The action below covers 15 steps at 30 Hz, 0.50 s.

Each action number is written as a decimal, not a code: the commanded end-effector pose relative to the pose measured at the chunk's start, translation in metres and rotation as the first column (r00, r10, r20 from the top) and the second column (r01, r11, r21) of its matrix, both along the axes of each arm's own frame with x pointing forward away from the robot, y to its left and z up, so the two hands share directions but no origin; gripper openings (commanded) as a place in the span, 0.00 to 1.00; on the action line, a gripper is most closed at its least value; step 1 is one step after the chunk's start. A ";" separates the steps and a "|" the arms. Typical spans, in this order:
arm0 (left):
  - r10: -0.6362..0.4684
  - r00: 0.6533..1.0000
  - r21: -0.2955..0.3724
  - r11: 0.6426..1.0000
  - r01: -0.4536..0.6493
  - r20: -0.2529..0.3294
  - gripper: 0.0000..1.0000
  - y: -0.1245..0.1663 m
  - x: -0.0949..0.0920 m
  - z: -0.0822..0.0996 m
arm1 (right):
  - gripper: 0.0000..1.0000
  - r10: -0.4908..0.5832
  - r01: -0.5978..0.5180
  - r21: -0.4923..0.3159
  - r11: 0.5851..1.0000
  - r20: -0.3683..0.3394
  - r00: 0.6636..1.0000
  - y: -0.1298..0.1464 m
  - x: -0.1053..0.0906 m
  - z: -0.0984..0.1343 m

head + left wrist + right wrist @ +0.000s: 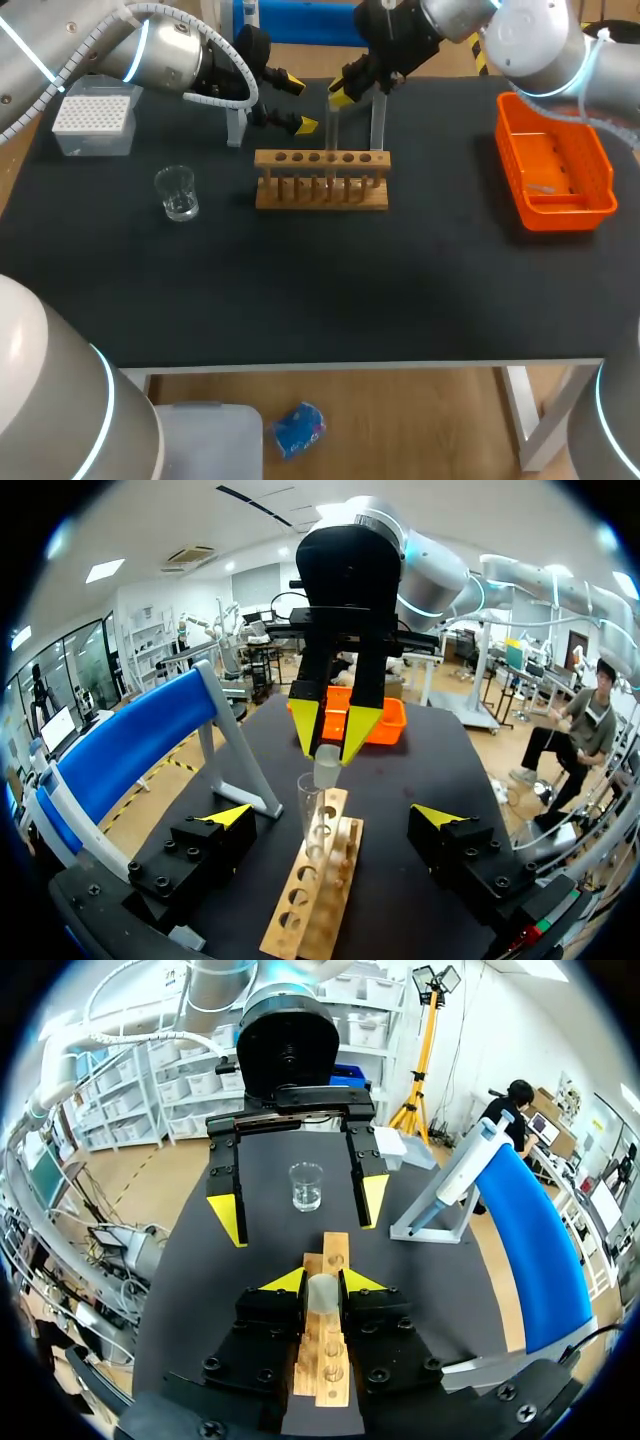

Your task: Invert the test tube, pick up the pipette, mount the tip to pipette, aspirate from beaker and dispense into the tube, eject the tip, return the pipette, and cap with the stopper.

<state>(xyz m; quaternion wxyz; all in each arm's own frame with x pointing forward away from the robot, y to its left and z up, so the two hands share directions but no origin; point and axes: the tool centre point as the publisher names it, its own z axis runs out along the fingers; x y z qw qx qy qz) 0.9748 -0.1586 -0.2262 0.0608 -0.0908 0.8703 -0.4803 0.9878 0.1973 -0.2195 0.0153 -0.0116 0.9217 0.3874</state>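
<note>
A clear test tube [311, 815] stands upright in the wooden rack [322, 192], also seen in the head view as the test tube [332, 142]. My right gripper [323, 1282] is shut on a grey stopper [322, 1295] and holds it at the tube's mouth, right gripper [328, 742] and stopper [327, 765]. Whether the stopper is seated I cannot tell. My left gripper [330, 816] stands open to the left of the tube without touching it, left gripper [296, 104]. The pipette [466, 1168] rests on its stand beyond the rack.
A glass beaker [177, 192] stands left of the rack, with a white tip box [94, 122] behind it. An orange tray [590, 205] sits at the right. The pipette stand's legs [237, 128] rise just behind the rack.
</note>
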 end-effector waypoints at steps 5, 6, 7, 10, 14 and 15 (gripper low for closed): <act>-0.202 0.972 -0.038 0.979 0.199 -0.119 1.00 0.002 0.005 0.000 | 0.00 0.002 -0.002 -0.009 1.000 -0.002 1.000 0.001 0.000 -0.003; -0.202 0.972 -0.038 0.979 0.199 -0.119 1.00 0.002 0.005 0.000 | 0.00 0.002 -0.002 -0.009 1.000 -0.002 1.000 0.000 0.000 -0.003; -0.202 0.972 -0.038 0.979 0.199 -0.119 1.00 0.002 0.005 0.000 | 0.00 0.001 -0.001 -0.010 1.000 -0.002 1.000 0.000 -0.001 -0.003; -0.202 0.972 -0.038 0.979 0.199 -0.119 1.00 0.002 0.005 0.000 | 0.00 -0.001 0.001 -0.011 1.000 -0.002 1.000 -0.002 -0.002 -0.002; -0.202 0.972 -0.038 0.979 0.199 -0.119 1.00 0.002 0.005 0.000 | 0.00 -0.005 0.005 -0.012 1.000 0.000 1.000 -0.004 -0.001 -0.001; -0.202 0.972 -0.038 0.979 0.199 -0.119 1.00 0.002 0.005 0.000 | 0.00 -0.006 0.006 -0.011 1.000 0.002 1.000 -0.004 0.000 0.000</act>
